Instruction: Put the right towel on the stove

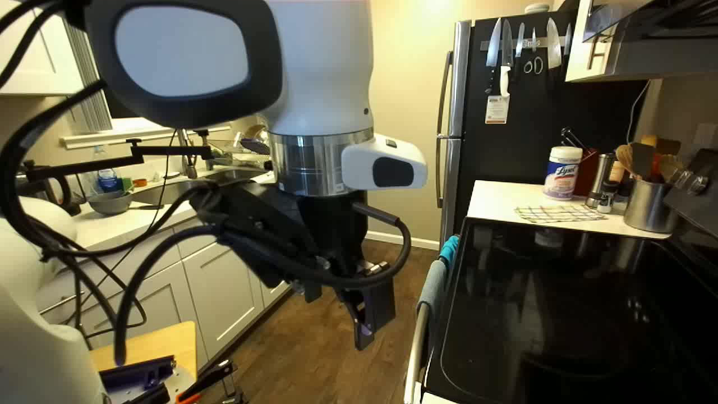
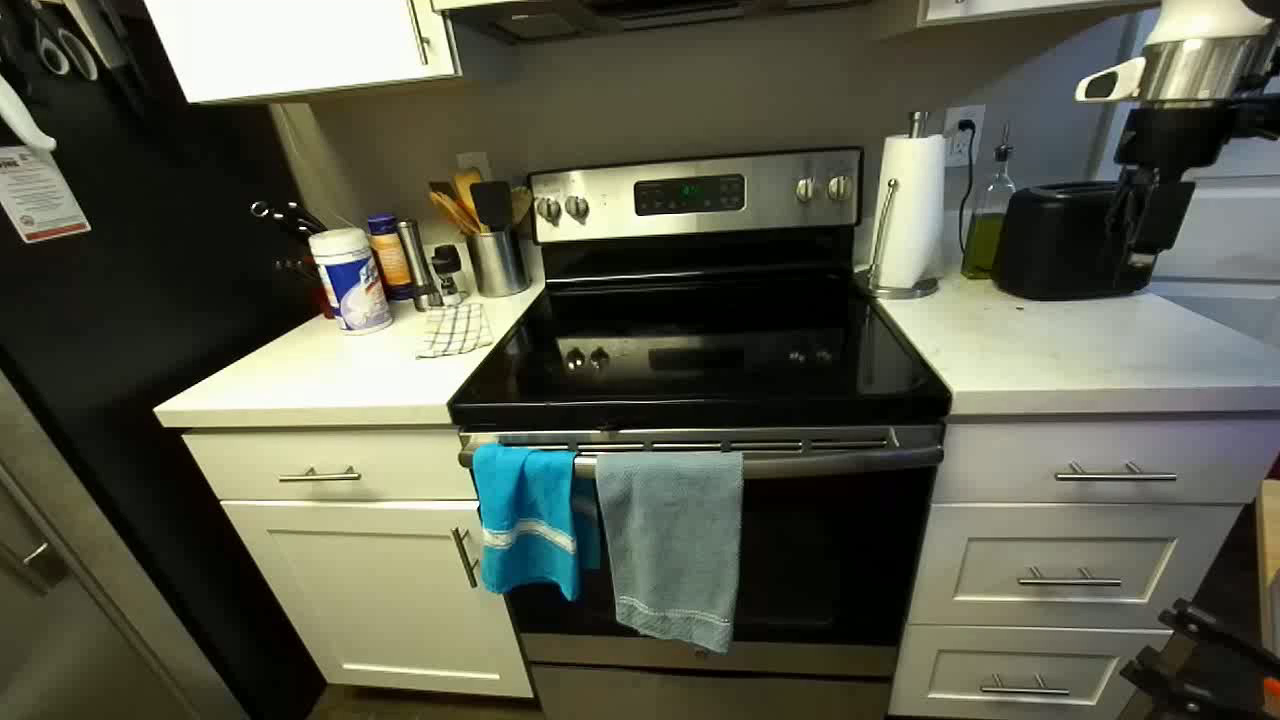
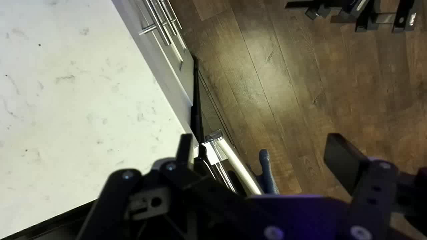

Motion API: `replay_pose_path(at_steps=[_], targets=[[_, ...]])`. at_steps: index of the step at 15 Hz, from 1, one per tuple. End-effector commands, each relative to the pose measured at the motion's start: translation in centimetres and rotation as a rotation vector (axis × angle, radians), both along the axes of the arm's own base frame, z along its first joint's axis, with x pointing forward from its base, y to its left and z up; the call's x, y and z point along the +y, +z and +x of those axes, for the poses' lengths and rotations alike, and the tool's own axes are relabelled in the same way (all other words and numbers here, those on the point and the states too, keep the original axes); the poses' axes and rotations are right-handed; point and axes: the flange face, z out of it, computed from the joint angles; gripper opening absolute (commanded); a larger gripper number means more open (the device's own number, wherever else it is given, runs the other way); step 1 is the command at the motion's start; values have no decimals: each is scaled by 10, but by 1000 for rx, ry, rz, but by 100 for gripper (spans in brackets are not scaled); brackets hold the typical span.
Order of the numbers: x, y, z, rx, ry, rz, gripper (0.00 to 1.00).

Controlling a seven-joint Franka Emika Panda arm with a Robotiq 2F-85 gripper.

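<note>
The right towel, grey-blue [image 2: 670, 545], hangs folded over the oven door handle [image 2: 845, 461]; its upper part shows in an exterior view [image 1: 432, 283]. In the wrist view only an end of the grey-blue towel [image 3: 267, 171] shows, low between the fingers and far below them. A bright blue towel [image 2: 527, 520] hangs to its left. The stove [image 2: 715, 385] has a flat black glass top, also in an exterior view [image 1: 538, 314]. My gripper [image 3: 264, 150] is open and empty, high near the counter edge; it also shows in both exterior views [image 1: 364, 322] [image 2: 1152, 245].
A white counter [image 3: 83, 100] lies beside the stove, with a black toaster [image 2: 1060, 240], oil bottle [image 2: 990, 215] and paper towel roll [image 2: 912, 210]. A utensil holder [image 2: 497, 262] and wipes tub [image 2: 350, 280] stand on the far counter. Drawer handles [image 3: 156, 21] stick out below the counter.
</note>
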Motion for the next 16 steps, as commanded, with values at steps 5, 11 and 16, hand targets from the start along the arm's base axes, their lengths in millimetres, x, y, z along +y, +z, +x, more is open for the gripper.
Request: replay_pose_path(at_steps=[5, 11, 16], targets=[[0, 0, 0, 1, 0, 0, 100], [0, 0, 0, 1, 0, 0, 100], [14, 4, 37, -19, 55, -23, 100]])
